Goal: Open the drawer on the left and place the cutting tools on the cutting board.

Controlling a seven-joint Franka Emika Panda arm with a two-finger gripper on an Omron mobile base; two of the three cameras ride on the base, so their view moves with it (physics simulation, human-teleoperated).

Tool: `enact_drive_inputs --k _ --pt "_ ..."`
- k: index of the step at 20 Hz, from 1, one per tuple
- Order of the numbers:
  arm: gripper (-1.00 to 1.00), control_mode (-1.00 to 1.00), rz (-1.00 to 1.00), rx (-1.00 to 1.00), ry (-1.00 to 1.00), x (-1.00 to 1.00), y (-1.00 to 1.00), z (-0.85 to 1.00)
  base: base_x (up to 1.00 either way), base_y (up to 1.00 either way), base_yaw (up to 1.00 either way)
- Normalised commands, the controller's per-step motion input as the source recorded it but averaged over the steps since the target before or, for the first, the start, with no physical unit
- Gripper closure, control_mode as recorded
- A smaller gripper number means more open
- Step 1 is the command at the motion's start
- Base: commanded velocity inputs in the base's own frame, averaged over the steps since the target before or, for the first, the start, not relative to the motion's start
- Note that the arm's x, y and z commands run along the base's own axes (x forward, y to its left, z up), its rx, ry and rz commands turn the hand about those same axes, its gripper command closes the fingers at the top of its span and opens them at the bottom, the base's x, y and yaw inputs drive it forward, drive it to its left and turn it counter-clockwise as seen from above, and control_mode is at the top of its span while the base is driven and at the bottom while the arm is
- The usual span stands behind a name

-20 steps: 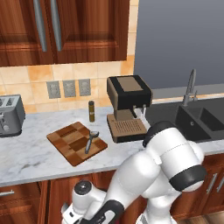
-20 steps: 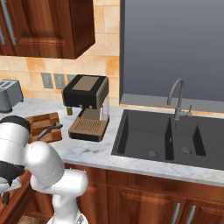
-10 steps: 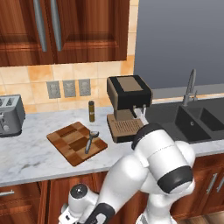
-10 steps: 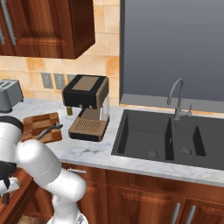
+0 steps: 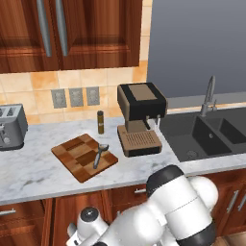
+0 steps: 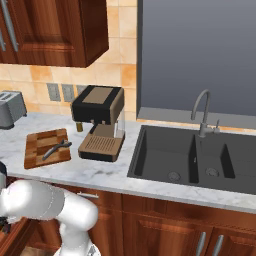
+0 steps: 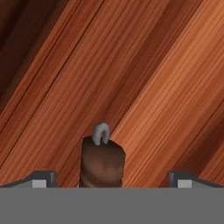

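The slim grey tool (image 5: 99,154) is laid on the cutting board (image 5: 72,153), left of the coffee machine (image 5: 140,117), its long axis diagonal. In the hand view, a dark handle (image 7: 102,164) is seen end-on between the spread-apart, released gripper (image 7: 111,180), over wood.

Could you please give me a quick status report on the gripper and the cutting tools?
Gripper open, low over red-brown wood. Dark-handled tool between its fingertips, not gripped. Slim grey metal tool already lying on patchwork wooden cutting board. No obstruction seen.
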Motion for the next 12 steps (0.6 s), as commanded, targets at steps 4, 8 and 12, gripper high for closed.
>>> enact_drive_inputs --k 4,8,12 --pt "1.0 -1.0 0.0 0.01 -0.01 0.0 0.0 -0.09 0.0 0.0 0.0" --pt "1.0 -1.0 0.0 -0.01 -0.01 0.0 0.0 -0.24 0.0 0.0 0.0" --pt "1.0 -1.0 -0.01 0.01 -0.08 -0.15 0.01 0.2 0.0 0.0 0.0"
